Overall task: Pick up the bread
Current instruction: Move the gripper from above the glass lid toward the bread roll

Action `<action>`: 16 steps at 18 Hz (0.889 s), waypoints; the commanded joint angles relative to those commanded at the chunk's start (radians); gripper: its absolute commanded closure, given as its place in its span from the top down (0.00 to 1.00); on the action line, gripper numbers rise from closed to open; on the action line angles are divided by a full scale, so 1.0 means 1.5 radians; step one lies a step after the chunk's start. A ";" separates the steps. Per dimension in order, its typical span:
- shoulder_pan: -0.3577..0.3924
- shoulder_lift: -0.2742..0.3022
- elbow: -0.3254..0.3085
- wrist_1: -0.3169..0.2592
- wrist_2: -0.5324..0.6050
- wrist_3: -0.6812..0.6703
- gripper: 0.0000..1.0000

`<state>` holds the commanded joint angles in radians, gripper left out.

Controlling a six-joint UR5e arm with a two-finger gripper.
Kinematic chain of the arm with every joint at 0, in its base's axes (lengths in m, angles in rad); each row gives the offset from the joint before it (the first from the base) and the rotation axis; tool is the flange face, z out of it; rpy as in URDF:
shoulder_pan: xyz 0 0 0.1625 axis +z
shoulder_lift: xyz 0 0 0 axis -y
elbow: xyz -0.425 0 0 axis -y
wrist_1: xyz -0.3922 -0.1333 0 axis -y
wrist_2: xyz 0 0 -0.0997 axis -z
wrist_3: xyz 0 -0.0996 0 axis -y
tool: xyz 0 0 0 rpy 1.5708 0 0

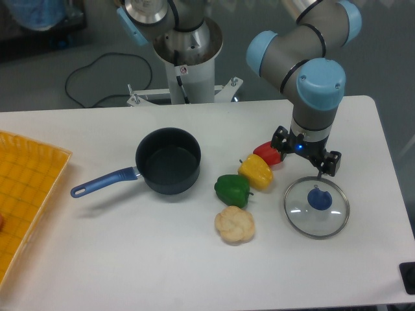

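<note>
Bread [235, 224] sits on tabletop [130, 253], touching green pepper [232, 189]. Tool [306, 155] hangs well apart, above glass lid [316, 207]; jaws wide open. Risk: descent nudges pepper, or grabs yellow pepper [255, 171] instead.

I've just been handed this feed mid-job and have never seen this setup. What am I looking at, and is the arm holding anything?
One fixed camera looks down on a white table. The grey and blue machine is a robot arm; its gripper hangs over a glass lid at the right. Its fingers are open, and it seems to hold nothing. On the table: a dark pot with a blue handle, red, yellow and green peppers in a row, and the bread, untouched, just in front of the green one. A yellow tray sits at the left edge.
</note>
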<state>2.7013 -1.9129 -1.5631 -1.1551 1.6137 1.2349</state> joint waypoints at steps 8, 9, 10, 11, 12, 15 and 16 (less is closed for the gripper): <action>-0.001 0.001 0.003 0.005 -0.003 -0.001 1.00; -0.001 0.002 0.003 0.006 -0.008 -0.001 1.00; -0.003 0.003 0.004 0.007 -0.009 -0.001 1.00; -0.009 0.003 0.006 0.007 -0.005 -0.005 1.00; -0.021 0.002 0.005 0.008 -0.003 -0.007 1.00; -0.050 -0.009 0.007 0.034 -0.008 -0.164 1.00; -0.063 -0.022 0.009 0.057 -0.010 -0.253 1.00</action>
<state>2.6064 -1.9464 -1.5494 -1.0695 1.5984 0.8558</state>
